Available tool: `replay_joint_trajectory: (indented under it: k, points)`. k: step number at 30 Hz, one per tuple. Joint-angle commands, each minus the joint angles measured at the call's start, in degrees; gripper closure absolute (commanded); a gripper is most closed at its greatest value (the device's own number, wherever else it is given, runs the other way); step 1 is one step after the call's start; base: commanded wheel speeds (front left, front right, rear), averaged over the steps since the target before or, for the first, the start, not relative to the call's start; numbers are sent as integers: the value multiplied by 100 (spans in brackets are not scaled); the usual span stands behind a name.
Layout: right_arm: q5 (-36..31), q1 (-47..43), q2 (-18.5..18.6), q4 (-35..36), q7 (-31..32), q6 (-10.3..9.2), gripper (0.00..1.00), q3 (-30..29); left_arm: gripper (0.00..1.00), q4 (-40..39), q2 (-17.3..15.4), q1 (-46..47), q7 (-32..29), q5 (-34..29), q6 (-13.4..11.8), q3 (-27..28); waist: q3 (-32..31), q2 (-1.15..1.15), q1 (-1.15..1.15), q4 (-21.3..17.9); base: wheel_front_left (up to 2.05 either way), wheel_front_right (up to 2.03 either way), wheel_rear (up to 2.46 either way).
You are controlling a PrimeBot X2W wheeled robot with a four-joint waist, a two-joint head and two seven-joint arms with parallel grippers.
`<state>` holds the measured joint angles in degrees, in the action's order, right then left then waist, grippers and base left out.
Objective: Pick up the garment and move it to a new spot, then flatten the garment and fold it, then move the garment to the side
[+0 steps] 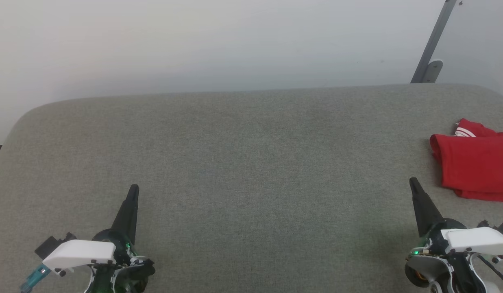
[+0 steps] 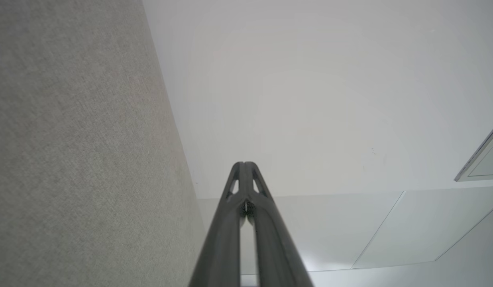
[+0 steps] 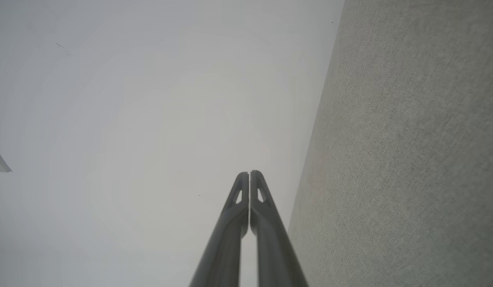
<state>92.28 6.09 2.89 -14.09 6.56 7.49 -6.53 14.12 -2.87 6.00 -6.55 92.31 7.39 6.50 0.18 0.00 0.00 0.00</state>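
The garment (image 1: 475, 165) lies folded on the grey table (image 1: 251, 162) at the far right of the head view, cut off by the frame edge. It is red, with white-and-red striped trim at its far corner. My right gripper (image 1: 413, 182) hovers just left of and nearer than the garment, apart from it, fingers pressed together with nothing held. At the lower left my left gripper (image 1: 133, 189) is also shut and empty. In the left wrist view my left gripper (image 2: 244, 163) points past the table edge at a white wall; the right gripper (image 3: 249, 172) does the same in the right wrist view.
The table top is covered in grey fabric with rounded far corners, and a white wall stands behind it. A grey metal strut (image 1: 432, 44) leans against the wall at the far right.
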Motion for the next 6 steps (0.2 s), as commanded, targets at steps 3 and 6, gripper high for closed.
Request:
replay_joint_trajectory:
  k: [3, 6]
  points:
    - [26, 26, -18, 17, 14, 0, 100, -5, 100, -5, 14, 59, -16, 19, 19, -1, 0, 0, 0, 0, 0, 0, 0]
    - [26, 26, -18, 17, 14, 0, 100, -6, 100, -5, 14, 59, -16, 19, 19, 0, 0, 0, 0, 0, 0, 0, 0]
